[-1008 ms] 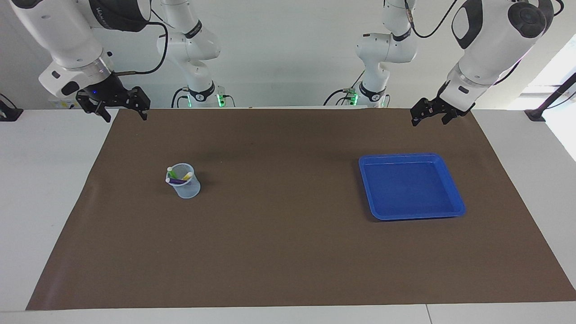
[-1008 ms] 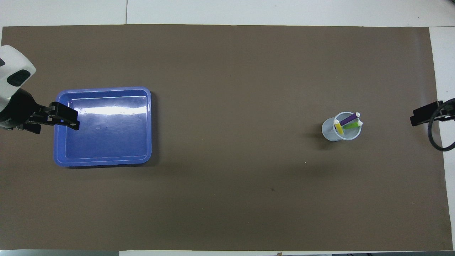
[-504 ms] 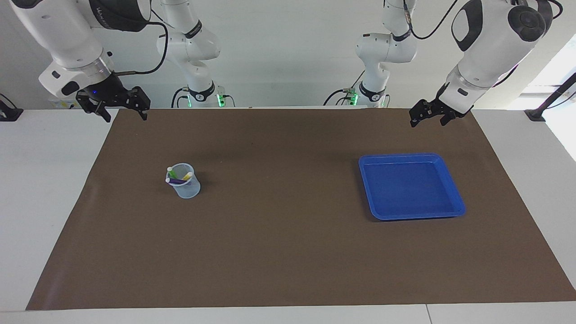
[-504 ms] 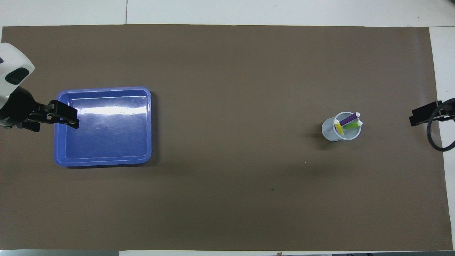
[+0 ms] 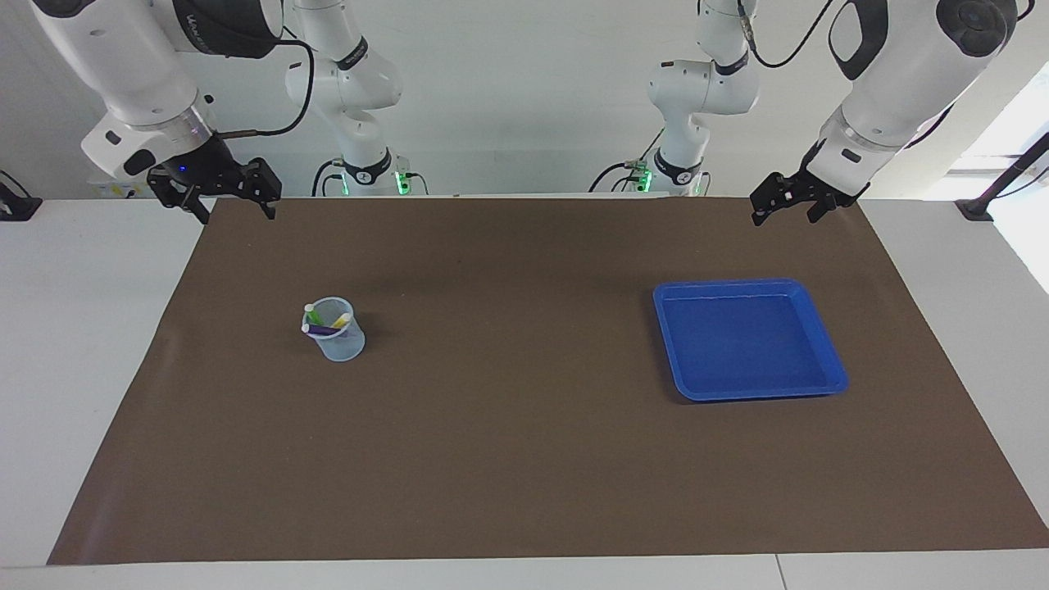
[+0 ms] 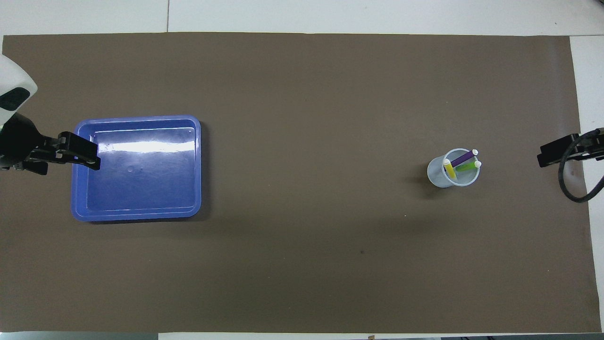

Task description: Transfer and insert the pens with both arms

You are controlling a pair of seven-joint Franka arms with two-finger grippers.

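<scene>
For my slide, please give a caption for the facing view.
Three pens stand in a pale blue cup; the blue tray holds nothing.

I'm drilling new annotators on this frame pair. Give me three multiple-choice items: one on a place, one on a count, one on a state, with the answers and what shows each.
1. Where are the pens?
A. in the tray
B. in the cup
C. loose on the mat

2. How many pens are there?
A. two
B. three
C. five

3. What does the tray hold?
A. nothing
B. the cup
C. one pen

Answers:
1 B: all stand in the cup, toward the right arm's end.
2 B: one yellow, one purple, one green.
3 A: its blue floor is bare.
</scene>
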